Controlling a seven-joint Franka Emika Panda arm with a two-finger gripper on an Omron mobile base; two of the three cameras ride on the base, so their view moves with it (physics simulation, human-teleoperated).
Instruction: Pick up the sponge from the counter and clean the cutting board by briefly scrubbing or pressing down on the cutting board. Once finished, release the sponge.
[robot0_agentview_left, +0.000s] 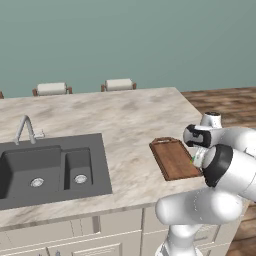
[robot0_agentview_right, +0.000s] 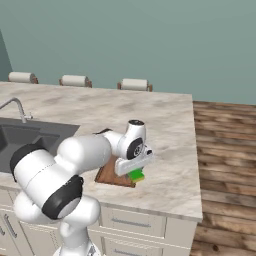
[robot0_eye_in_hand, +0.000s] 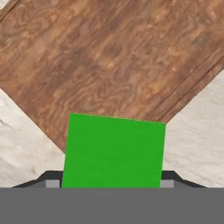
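Hand view looks straight down past the fingers (robot0_eye_in_hand: 111, 183), which are clenched on the green sponge (robot0_eye_in_hand: 113, 151), one dark tip pressed to each of its sides; the sponge sits over the near corner of the wooden cutting board (robot0_eye_in_hand: 109, 61), whose raised rim runs off toward 1 o'clock, with pale marble worktop (robot0_eye_in_hand: 26, 144) showing at 9 and 3 o'clock. From the right base view, the white arm reaches low across the worktop (robot0_agentview_right: 170, 130), and the sponge (robot0_agentview_right: 136, 175) pokes out beneath the hand at the board's (robot0_agentview_right: 112, 175) edge nearest the robot, at 5 o'clock from the board's middle; whether its underside actually touches the wood cannot be told from here. In the left base view, the board (robot0_agentview_left: 172, 157) lies near the worktop's (robot0_agentview_left: 125, 115) front edge, handle end pointing away toward 12 o'clock, well apart from the dark double sink (robot0_agentview_left: 50, 167) and its tap (robot0_agentview_left: 25, 127) at 9 o'clock, and a green sliver of sponge (robot0_agentview_left: 192, 161) peeks from behind the arm. Gripping the sponge across its sides leaves its broad bottom face free to bear on the board, and holding it at a corner would let a scrub sweep inward across the grain. Judged from this, the pick-up is done and the pressing or scrubbing is in hand, with the release yet to come.
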